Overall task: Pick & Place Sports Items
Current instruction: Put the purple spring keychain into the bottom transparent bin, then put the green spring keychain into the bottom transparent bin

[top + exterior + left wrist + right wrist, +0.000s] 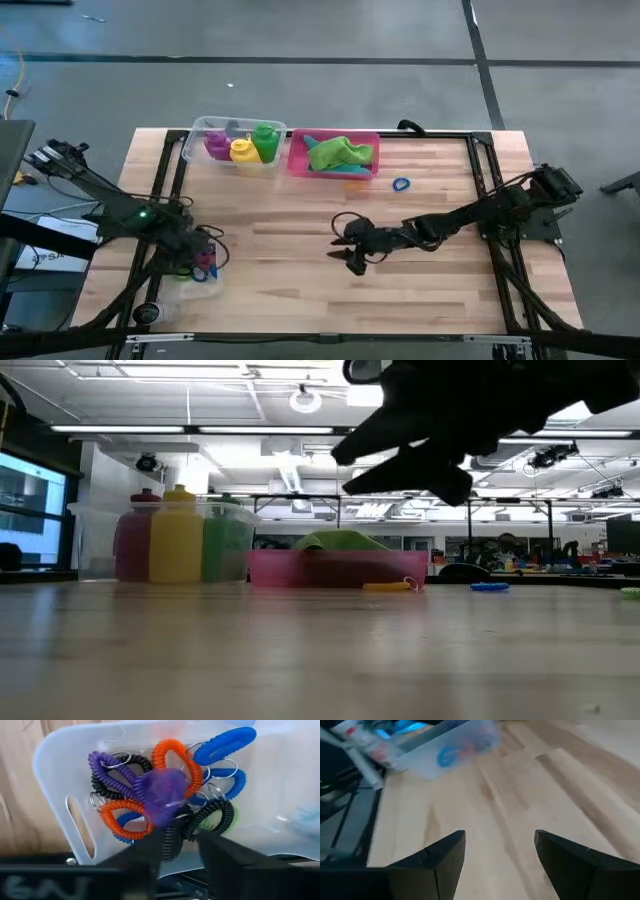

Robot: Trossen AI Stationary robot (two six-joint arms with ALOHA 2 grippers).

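Note:
At the table's near left stands a clear tub (50,765) holding several coiled rings (125,820) in purple, orange, blue, black and green. My left gripper (180,847) points down over it, fingers a little apart. A blurred purple ring (165,795) shows just below the fingertips, on the pile. My right gripper (350,252) hangs open over the bare middle of the table. A blue ring (401,184) lies flat on the wood near the pink tray (296,160). That tray holds a green cloth (340,152).
A second clear tub (195,132) at the far edge holds purple, yellow and green bottles (242,148). A small yellowish ring (385,586) lies in front of the pink tray. Black frame rails (165,190) run along both table sides. Bare wood lies between the arms.

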